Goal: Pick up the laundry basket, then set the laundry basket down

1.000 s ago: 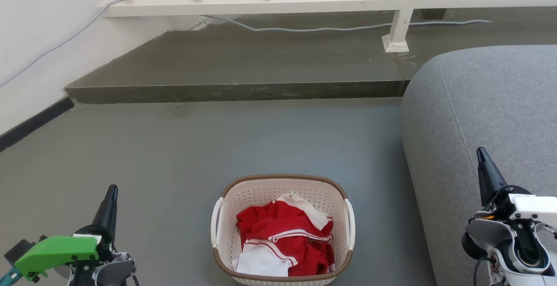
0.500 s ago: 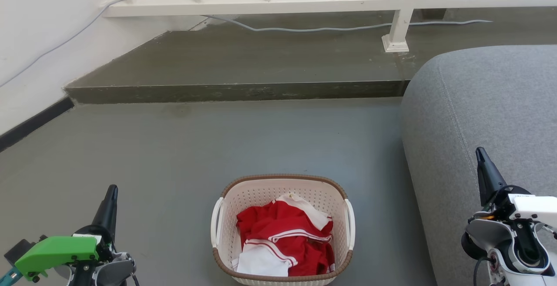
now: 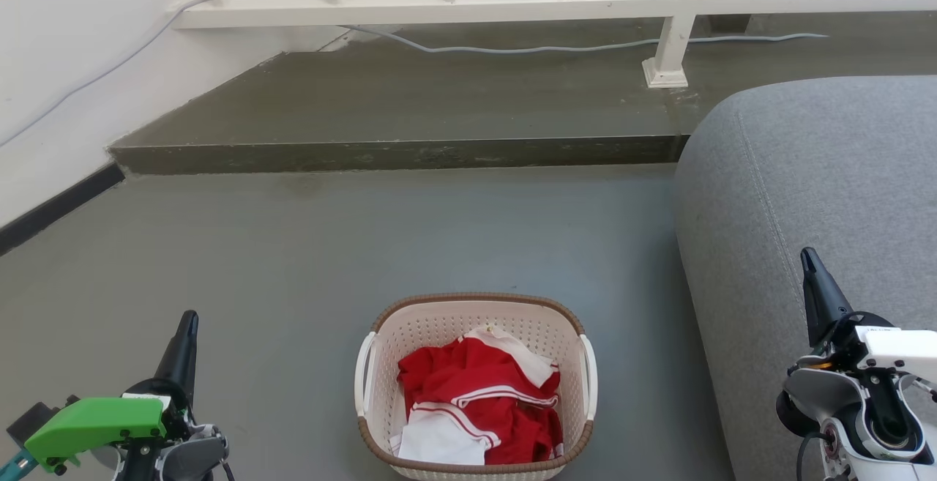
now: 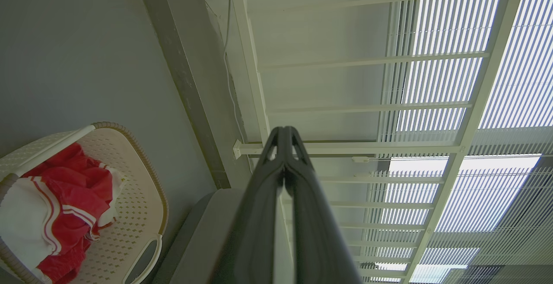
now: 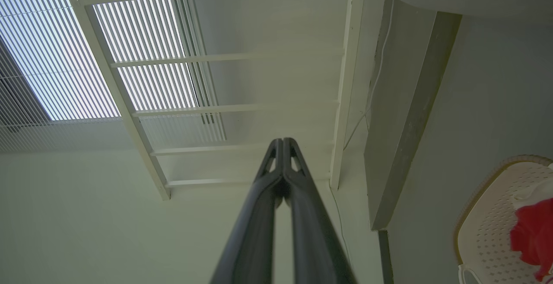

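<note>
The laundry basket (image 3: 439, 323) stands upright on the grey floor (image 3: 293, 261), at the lower centre of the head view, with its brown rim facing up and its white side handles (image 3: 361, 375) on the left and right walls. Crumpled red and white garments (image 3: 476, 393) lie inside it, below rim level. The left end effector (image 3: 188, 318) is at the lower left of the head view, well apart from the basket, with its fingers pointing up the view. In the left wrist view its two dark fingers are pressed together at the tips and grip nothing. The right end effector (image 3: 807, 255) is at the lower right, in front of the grey sofa (image 3: 820, 173), also well apart from the basket. In the right wrist view its fingers likewise meet at the tips and grip nothing. The sofa lies to the right of the basket, near it but not touching. Beyond the basket, a raised concrete step (image 3: 402, 151) crosses the floor. A white railing (image 3: 512, 1) stands on the step, and a grey cable (image 3: 512, 49) runs along the step below the railing.
</note>
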You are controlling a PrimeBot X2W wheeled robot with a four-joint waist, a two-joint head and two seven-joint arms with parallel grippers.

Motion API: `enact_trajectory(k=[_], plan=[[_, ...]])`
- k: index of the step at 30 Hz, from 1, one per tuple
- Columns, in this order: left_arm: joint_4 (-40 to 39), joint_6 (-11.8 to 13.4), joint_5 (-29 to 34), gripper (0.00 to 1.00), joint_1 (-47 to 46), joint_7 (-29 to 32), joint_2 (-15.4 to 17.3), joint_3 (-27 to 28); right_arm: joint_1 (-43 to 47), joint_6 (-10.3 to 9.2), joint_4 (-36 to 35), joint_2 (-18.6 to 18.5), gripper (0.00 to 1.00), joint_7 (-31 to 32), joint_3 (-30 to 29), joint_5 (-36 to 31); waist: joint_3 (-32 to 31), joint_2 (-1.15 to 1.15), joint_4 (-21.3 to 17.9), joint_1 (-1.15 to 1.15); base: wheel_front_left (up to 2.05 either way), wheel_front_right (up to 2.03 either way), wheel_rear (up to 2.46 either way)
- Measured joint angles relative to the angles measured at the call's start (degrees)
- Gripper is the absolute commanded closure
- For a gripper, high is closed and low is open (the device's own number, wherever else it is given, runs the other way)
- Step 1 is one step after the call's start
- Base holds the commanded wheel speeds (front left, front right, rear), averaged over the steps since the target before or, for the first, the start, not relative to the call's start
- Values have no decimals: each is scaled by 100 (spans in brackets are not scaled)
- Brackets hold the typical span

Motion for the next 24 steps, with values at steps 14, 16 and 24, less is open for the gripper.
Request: enact_trajectory(k=[14, 16, 24], plan=[[0, 0, 0, 100, 0, 0, 0, 0, 0, 1, -2, 1, 100, 0, -3, -1, 0, 0, 0, 0, 0, 0, 0], [0, 0, 0, 100, 0, 0, 0, 1, 0, 1, -2, 1, 100, 0, -4, -1, 0, 0, 0, 0, 0, 0, 0], [0, 0, 1, 100, 0, 0, -1, 1, 0, 1, -2, 2, 100, 0, -8, -1, 0, 0, 0, 0, 0, 0, 0]])
